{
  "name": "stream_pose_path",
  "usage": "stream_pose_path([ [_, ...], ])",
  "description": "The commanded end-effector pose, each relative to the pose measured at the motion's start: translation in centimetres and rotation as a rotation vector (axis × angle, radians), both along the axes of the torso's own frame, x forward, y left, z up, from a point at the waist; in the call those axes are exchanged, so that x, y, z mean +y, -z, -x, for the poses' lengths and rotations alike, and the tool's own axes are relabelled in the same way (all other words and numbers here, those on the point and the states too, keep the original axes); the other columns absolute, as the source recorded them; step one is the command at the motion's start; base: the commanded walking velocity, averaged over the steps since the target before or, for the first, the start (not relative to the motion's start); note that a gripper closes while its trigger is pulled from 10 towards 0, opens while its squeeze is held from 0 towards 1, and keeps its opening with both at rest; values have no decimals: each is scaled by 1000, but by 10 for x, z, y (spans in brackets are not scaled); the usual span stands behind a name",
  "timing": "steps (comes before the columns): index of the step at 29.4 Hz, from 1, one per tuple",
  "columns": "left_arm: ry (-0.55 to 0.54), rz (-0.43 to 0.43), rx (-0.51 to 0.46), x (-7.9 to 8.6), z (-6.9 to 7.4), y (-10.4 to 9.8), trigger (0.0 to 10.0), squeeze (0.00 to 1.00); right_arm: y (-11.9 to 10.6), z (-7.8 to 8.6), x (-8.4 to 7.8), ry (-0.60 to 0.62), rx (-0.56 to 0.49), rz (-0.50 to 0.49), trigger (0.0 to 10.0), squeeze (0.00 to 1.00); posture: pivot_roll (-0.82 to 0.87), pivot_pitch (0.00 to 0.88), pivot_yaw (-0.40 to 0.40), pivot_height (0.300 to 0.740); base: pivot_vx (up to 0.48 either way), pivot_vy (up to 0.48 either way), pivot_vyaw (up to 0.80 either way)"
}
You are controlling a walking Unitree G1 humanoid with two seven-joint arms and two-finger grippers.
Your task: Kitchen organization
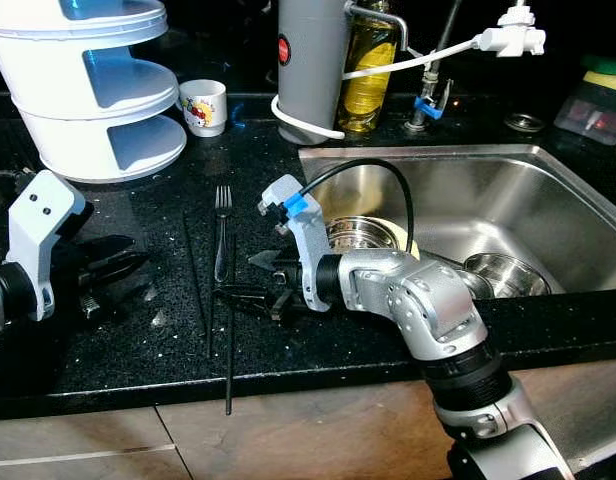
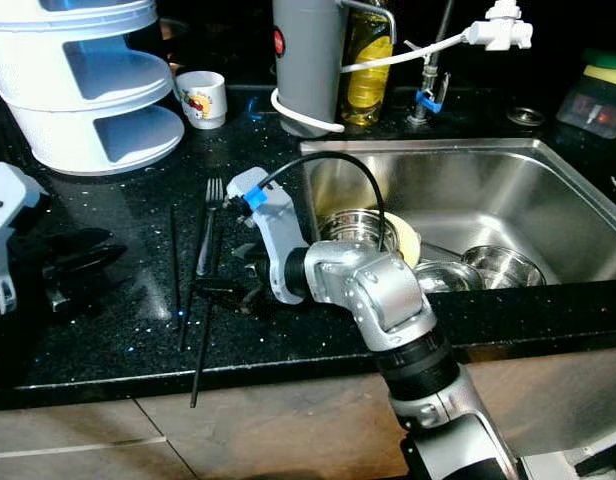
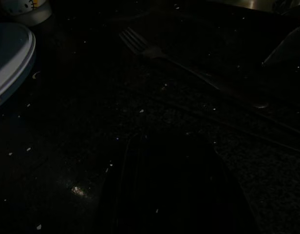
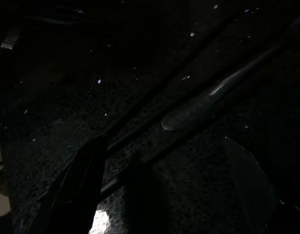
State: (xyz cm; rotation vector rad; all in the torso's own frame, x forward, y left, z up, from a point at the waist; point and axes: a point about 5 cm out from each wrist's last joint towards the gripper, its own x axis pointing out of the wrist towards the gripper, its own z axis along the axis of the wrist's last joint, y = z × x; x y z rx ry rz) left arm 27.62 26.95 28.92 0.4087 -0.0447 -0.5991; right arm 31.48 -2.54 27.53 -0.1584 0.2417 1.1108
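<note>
A silver fork (image 1: 222, 235) lies on the black counter (image 1: 138, 340), tines pointing to the back. Three thin black chopsticks lie beside it: two (image 1: 195, 275) to its left, the other (image 1: 229, 350) reaching past the counter's front edge. My right gripper (image 1: 238, 277) is low over the counter by the fork's handle, open, fingers either side of the longest chopstick and the handle's end. In the right wrist view the fork handle (image 4: 198, 109) and a chopstick (image 4: 155, 105) run between its spread fingers (image 4: 84, 180). My left gripper (image 1: 118, 265) is held above the counter further left.
A steel sink (image 1: 548, 180) to the right holds metal bowls (image 1: 363, 235). At the back stand a white tiered rack (image 1: 88, 90), a small printed mug (image 1: 204, 106), a grey canister (image 1: 310, 60), an oil bottle (image 1: 368, 70) and the tap (image 1: 428, 90).
</note>
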Motion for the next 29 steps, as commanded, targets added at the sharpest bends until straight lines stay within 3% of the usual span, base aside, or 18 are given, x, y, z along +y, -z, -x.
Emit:
stream_pose_path([
  [1, 2, -19, 2, 0, 3, -2, 10000, 0, 7, 6, 3, -18, 5, 39, 10000, 0, 44, 199, -56, 740, 0, 0, 0],
  [9, 4, -30, 12, 0, 5, 0, 10000, 0, 24, 9, 8, -9, -107, 222, 10000, 0, 44, 212, -62, 740, 0, 0, 0],
  [18, 0, -36, 8, 0, 5, -1, 10000, 0, 28, 9, 11, -5, -163, 284, 10000, 0, 43, 215, -62, 740, 0, 0, 0],
  [23, -6, -41, 7, 1, 4, -1, 10000, 0, 27, -7, 3, 53, -235, 337, 10000, 0, 42, 216, -60, 740, 0, 0, 0],
  [26, -10, -42, 3, 2, 3, -2, 10000, 0, 20, -32, -17, 163, -303, 395, 10000, 0, 42, 216, -59, 740, 0, 0, 0],
  [29, -14, -44, 1, 2, 3, -2, 10000, 0, 16, -45, -29, 217, -315, 405, 10000, 0, 43, 217, -60, 740, 0, 0, 0],
])
